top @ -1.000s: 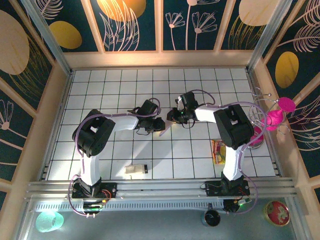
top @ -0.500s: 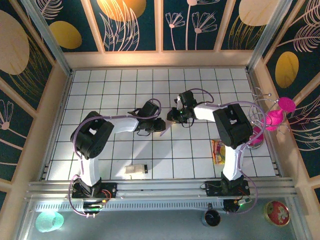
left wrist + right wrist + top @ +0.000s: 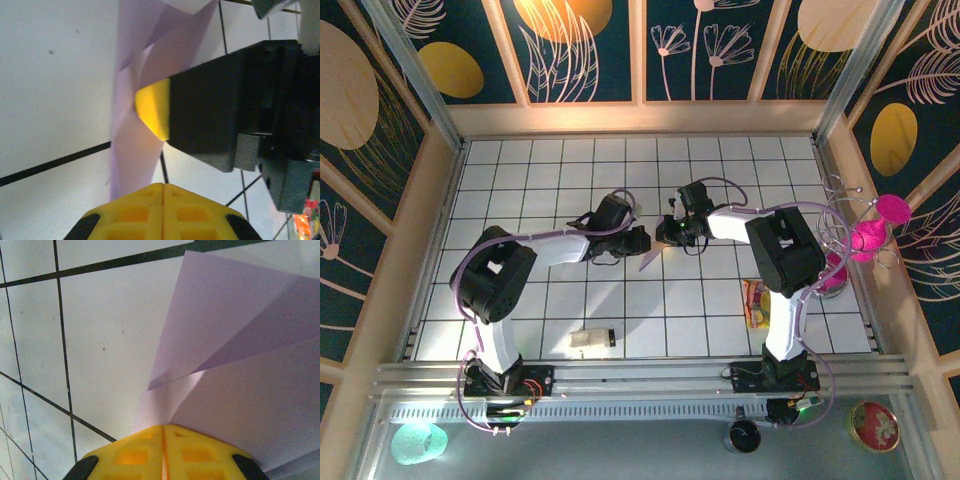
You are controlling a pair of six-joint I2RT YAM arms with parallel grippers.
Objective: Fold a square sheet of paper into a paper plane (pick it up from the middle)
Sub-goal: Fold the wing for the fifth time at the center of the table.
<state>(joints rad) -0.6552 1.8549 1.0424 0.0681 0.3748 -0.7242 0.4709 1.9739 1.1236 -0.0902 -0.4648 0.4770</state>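
The lilac sheet of paper (image 3: 649,259), folded to a slim pointed shape, lies mid-table between both grippers. My left gripper (image 3: 640,241) is shut at its left side. In the left wrist view the paper (image 3: 131,150) runs under the closed yellow fingertips (image 3: 145,197); I cannot tell if they pinch it. The right gripper's yellow tip (image 3: 152,107) touches the paper further along. My right gripper (image 3: 666,233) is shut, and in its wrist view the paper's (image 3: 240,390) creases run straight into the closed fingertips (image 3: 145,440).
A small white block with a black end (image 3: 592,340) lies near the front edge. A colourful snack packet (image 3: 755,303) sits beside the right arm. A pink wire stand (image 3: 868,235) is off the table's right edge. Wooden walls (image 3: 640,118) ring the grid.
Both grippers have closed. The left gripper has risen slightly. More of the paper shows below them.
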